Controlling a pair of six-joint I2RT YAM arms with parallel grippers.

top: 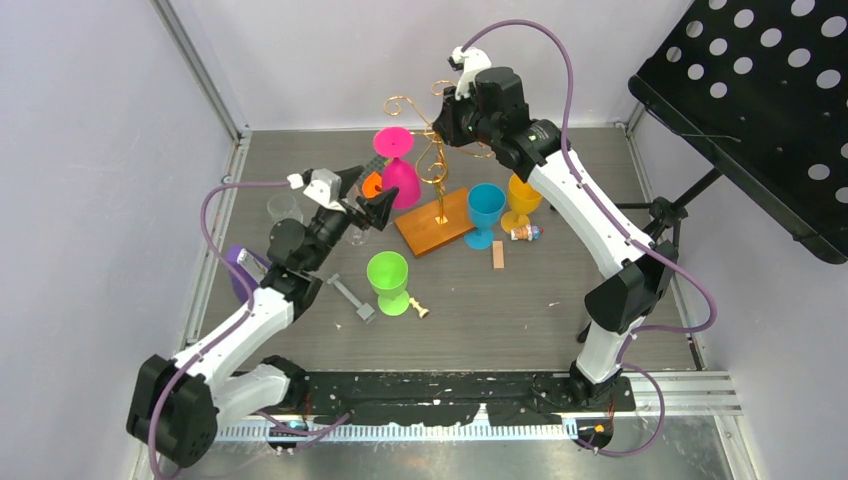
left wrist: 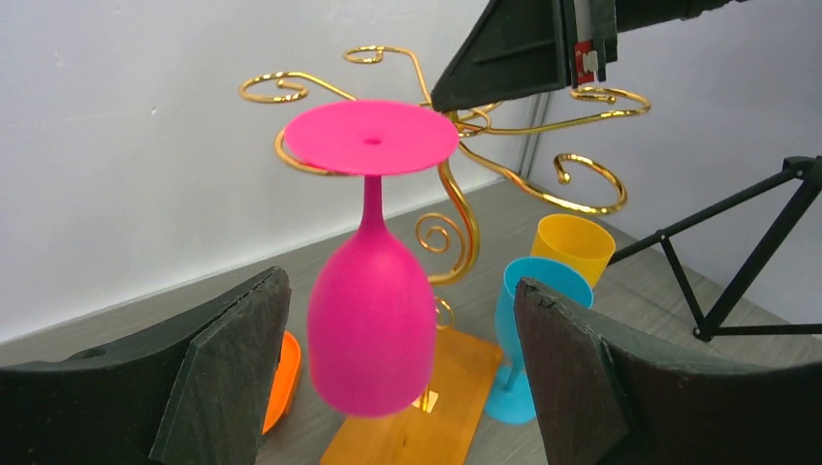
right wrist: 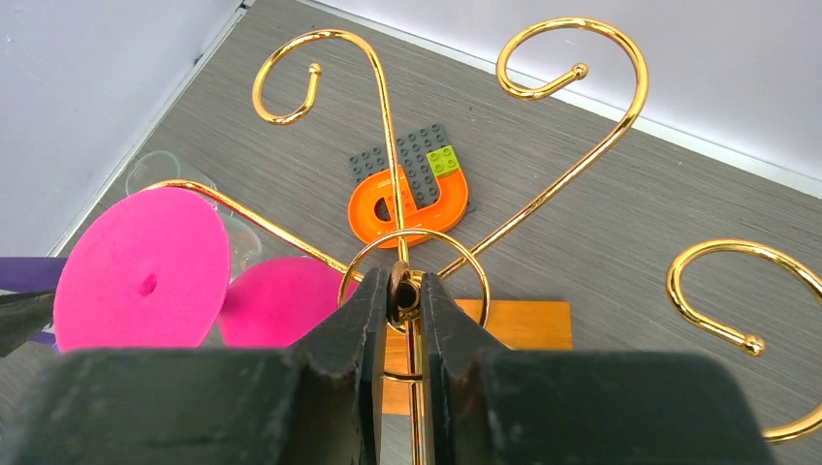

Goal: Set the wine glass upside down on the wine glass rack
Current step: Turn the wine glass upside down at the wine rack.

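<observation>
The pink wine glass (top: 398, 176) hangs upside down, its foot (left wrist: 371, 137) resting on a curled arm of the gold wine glass rack (top: 433, 160). Its bowl (left wrist: 373, 329) hangs free above the rack's wooden base (top: 436, 223). My left gripper (top: 365, 197) is open just left of the bowl. In the left wrist view the bowl shows between the fingers (left wrist: 233, 358) with a gap on each side. My right gripper (right wrist: 405, 283) is shut on the top of the rack's central post, among the spiral arms (right wrist: 572, 165).
Blue (top: 485, 212) and yellow (top: 522, 200) glasses stand right of the rack, and a green one (top: 388, 281) stands in front. A clear glass (top: 283, 208), an orange piece (right wrist: 407, 199) on a grey plate, a small bottle (top: 525, 233) and a wooden block (top: 498, 256) lie around. A black perforated stand (top: 760, 100) rises at the right.
</observation>
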